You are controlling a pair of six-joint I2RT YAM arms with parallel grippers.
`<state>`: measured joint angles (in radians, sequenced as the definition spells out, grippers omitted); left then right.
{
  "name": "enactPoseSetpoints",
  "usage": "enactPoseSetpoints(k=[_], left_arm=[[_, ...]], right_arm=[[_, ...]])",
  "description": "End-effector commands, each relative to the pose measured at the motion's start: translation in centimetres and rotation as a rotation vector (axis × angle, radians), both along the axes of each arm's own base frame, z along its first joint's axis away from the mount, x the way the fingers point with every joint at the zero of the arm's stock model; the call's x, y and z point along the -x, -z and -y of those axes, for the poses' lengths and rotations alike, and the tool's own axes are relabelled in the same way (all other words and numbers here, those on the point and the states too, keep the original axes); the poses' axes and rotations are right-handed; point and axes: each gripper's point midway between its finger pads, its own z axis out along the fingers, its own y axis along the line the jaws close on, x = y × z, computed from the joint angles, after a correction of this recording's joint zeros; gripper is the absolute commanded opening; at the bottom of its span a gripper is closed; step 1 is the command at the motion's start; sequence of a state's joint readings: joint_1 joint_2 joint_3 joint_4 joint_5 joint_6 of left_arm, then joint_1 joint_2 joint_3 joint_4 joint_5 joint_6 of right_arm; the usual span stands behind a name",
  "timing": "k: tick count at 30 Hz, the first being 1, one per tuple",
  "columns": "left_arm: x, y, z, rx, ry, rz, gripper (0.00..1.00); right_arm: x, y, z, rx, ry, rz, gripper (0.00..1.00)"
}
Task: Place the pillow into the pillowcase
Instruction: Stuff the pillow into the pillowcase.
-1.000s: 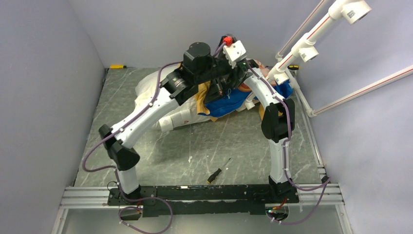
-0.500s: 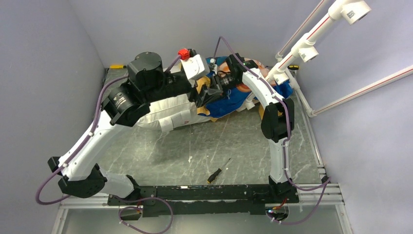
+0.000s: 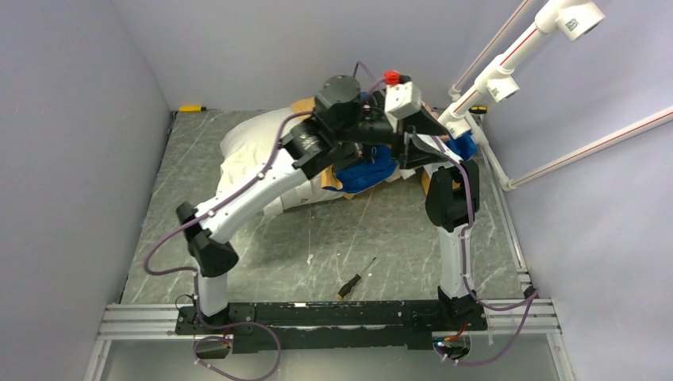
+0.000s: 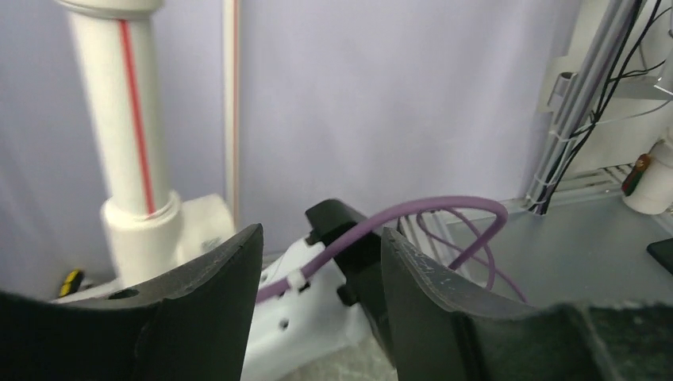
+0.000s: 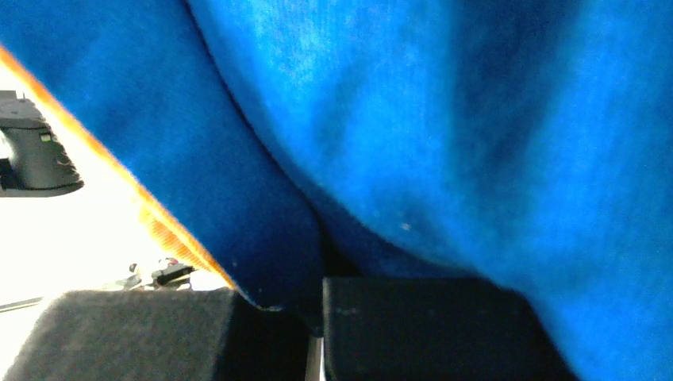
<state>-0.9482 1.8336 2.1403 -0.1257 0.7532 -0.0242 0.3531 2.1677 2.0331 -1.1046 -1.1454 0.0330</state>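
From above, the pillow (image 3: 250,151) lies on the marbled table (image 3: 262,254) toward 11 o'clock. The pillowcase (image 3: 373,171), blue with an orange-yellow side showing, is bunched against the pillow's end toward 1 o'clock. The left arm (image 3: 254,190) reaches over the pillow and crosses above the pillowcase, covering much of it, and the left gripper (image 3: 432,125) points toward 3 o'clock at the white pipes (image 3: 508,63). The right arm (image 3: 451,198) bends in from 4 o'clock, its end hidden under the left arm. A screwdriver (image 3: 355,279) lies alone toward 6 o'clock, well apart from the fabric, and a small yellow object (image 3: 190,108) sits in the far corner at 10 o'clock. In the left wrist view, the claw's fingers (image 4: 210,309) stand moderately apart with nothing between them. Beyond the gap runs a purple cable (image 4: 428,205), and a red-striped pipe (image 4: 131,119) stands at 10 o'clock. In the right wrist view, blue pillowcase cloth, orange along its edge at 8 o'clock, blocks nearly everything. The right gripper (image 5: 316,317) is closed to a slit, pinching a fold of that cloth.
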Motion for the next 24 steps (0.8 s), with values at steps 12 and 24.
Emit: enactPoseSetpoints(k=[12, 24], left_arm=[[-3.5, -4.2, 7.8, 0.324, -0.163, 0.102, 0.66], [-10.6, -7.1, 6.6, 0.561, -0.532, 0.138, 0.51]], right_arm=[[-1.6, 4.6, 3.8, 0.113, 0.122, -0.147, 0.00], [0.7, 5.5, 4.0, 0.167, 0.113, -0.164, 0.00]])
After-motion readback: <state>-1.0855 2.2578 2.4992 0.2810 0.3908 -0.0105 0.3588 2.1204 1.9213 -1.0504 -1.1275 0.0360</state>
